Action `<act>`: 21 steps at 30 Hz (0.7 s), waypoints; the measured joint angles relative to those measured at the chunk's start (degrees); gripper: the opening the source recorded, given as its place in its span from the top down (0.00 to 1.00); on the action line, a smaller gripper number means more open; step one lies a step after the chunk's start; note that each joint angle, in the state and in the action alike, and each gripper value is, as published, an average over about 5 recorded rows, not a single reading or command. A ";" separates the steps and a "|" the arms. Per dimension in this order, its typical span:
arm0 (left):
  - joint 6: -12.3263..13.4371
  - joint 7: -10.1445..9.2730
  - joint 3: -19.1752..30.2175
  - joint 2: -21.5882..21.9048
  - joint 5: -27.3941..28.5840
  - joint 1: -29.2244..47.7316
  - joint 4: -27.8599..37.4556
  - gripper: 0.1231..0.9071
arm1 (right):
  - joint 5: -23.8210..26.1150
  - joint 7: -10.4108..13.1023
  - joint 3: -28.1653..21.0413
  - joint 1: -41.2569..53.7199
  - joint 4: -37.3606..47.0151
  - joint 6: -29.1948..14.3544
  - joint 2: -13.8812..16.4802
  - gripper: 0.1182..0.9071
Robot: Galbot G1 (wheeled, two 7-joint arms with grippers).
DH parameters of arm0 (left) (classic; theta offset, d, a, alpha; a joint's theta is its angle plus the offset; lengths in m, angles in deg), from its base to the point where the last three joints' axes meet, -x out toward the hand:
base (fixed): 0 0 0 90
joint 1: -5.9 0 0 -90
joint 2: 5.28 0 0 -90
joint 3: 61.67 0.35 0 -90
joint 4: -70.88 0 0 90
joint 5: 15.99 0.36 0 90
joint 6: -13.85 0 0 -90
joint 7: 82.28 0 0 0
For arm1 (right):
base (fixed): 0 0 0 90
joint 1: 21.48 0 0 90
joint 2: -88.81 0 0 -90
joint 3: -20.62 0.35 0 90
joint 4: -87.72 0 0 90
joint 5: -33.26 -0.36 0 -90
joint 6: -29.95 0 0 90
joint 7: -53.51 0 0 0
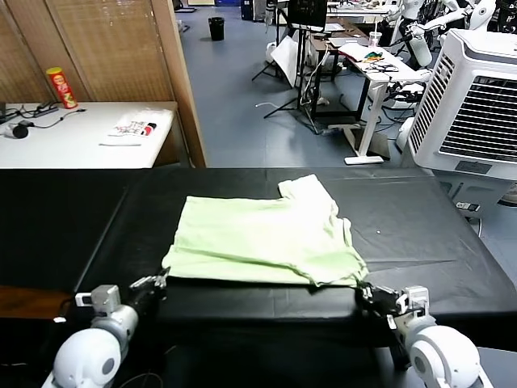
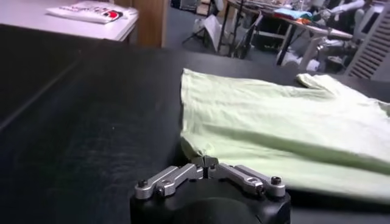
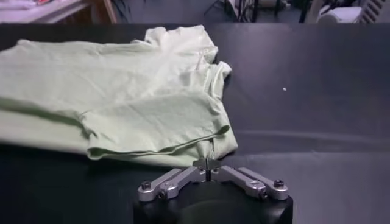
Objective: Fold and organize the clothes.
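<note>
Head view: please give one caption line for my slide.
Both grippers, left and right, pinch the near corners of a pale green shirt on the black table.

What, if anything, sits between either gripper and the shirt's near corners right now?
Nothing visible. The left gripper is shut at the near left corner of the shirt, the right gripper is shut at the near right corner. Only bare black table surrounds the cloth.

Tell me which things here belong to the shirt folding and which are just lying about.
Part of the job:
- light-green shirt on the black table
- left gripper, shut on the shirt's near left corner
- right gripper, shut on its near right corner

Lying about:
- white packet
- red can
- air cooler
</note>
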 joint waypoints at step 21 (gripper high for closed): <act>-2.69 -2.08 -2.35 -0.02 0.41 -6.11 -5.57 0.24 | 0.04 -0.54 3.68 -7.50 -8.69 0.01 -1.15 0.14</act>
